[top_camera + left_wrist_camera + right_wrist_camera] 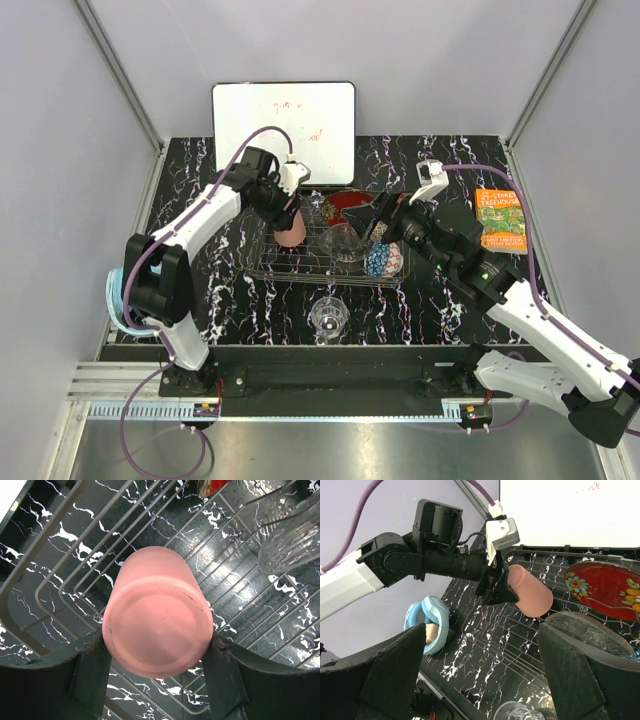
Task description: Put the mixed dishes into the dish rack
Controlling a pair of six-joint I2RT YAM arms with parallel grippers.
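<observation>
My left gripper (287, 212) is opening around the pink plastic cup (290, 232), near its base (157, 630). The cup is tilted, mouth down, over the left end of the wire dish rack (300, 268); it also shows in the right wrist view (532, 596). The red patterned bowl (345, 205) stands at the rack's back, the clear glass plate (342, 240) in its middle, and the blue mosaic bowl (383, 260) at its right end. The clear glass tumbler (328, 318) stands on the table in front of the rack. My right gripper (382, 225) is open and empty above the rack's right part. The beige bowl is hidden.
The white whiteboard (283, 120) leans against the back wall. The orange book (500, 220) lies at the right. The light blue headphones (115, 300) lie at the table's left edge, also in the right wrist view (427, 625). Side walls close in the table.
</observation>
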